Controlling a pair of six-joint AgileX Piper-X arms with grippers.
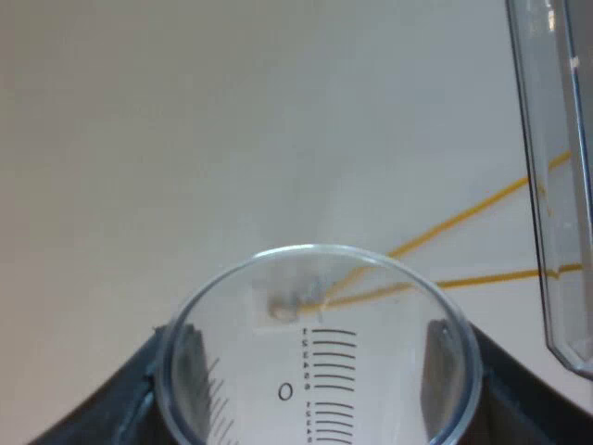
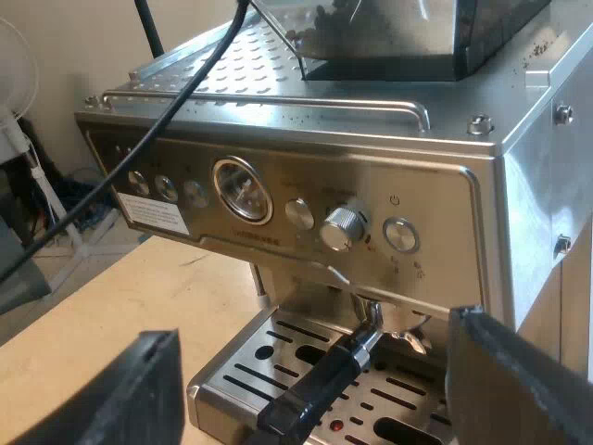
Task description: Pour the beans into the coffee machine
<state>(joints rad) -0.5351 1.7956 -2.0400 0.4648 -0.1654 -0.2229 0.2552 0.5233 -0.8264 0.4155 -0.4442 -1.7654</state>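
Observation:
My left gripper (image 1: 315, 394) is shut on the clear measuring glass (image 1: 320, 278), one black finger (image 1: 116, 403) on each side of it. The glass has printed scale marks and looks empty. The clear wall of the bean hopper (image 1: 556, 185) stands close beside the glass. My right gripper (image 2: 310, 371) hangs open before the espresso machine (image 2: 278, 185), its fingers (image 2: 514, 385) wide apart. The hopper (image 2: 389, 37) on the machine's top holds dark beans. The metal holder (image 2: 375, 324) is locked into the machine's front, its dark handle (image 2: 310, 385) pointing out.
Behind the glass is a pale wall with a yellow cord hanging from a small hook. The machine stands on a wooden table (image 2: 111, 306), with its slotted drip tray (image 2: 278, 338) under the holder. A white fan (image 2: 14, 83) and floor cables sit beyond the table's edge.

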